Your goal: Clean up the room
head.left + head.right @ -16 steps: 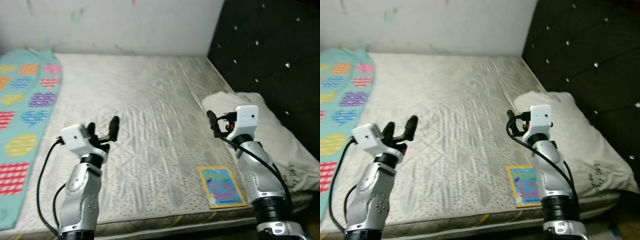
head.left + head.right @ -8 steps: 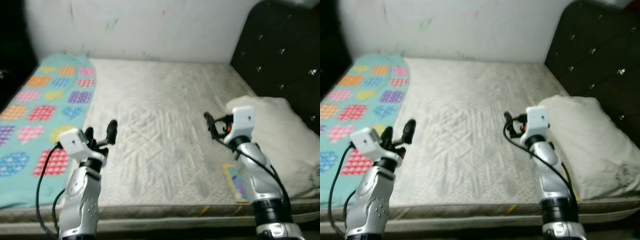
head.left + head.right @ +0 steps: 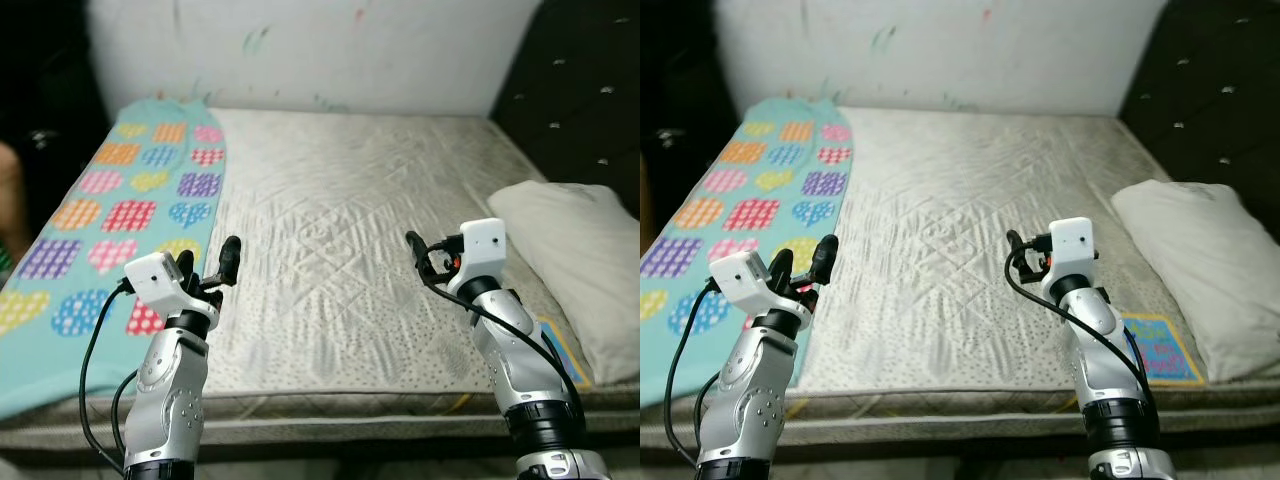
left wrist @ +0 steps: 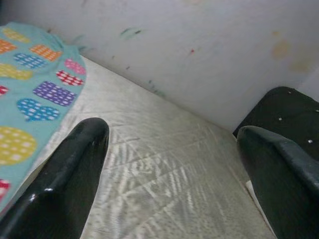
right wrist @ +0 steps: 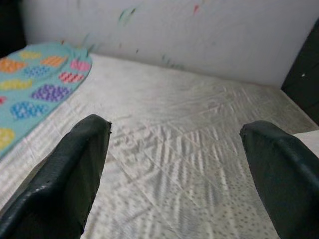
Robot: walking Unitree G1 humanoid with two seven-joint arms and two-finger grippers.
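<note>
A colourful picture book (image 3: 1154, 346) is seen lying flat near the mattress's (image 3: 350, 210) front right edge, just beside a white pillow (image 3: 575, 255). A teal blanket with patterned hearts (image 3: 110, 210) is spread along the left side. Both the left gripper (image 3: 208, 268) and the right gripper (image 3: 425, 258) are held above the mattress, fingers spread wide, nothing grasped.

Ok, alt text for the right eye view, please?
A bare mattress with both grippers, left and right, raised open and empty over its near edge. A heart-print blanket lies on its left, a pillow and book on its right.
</note>
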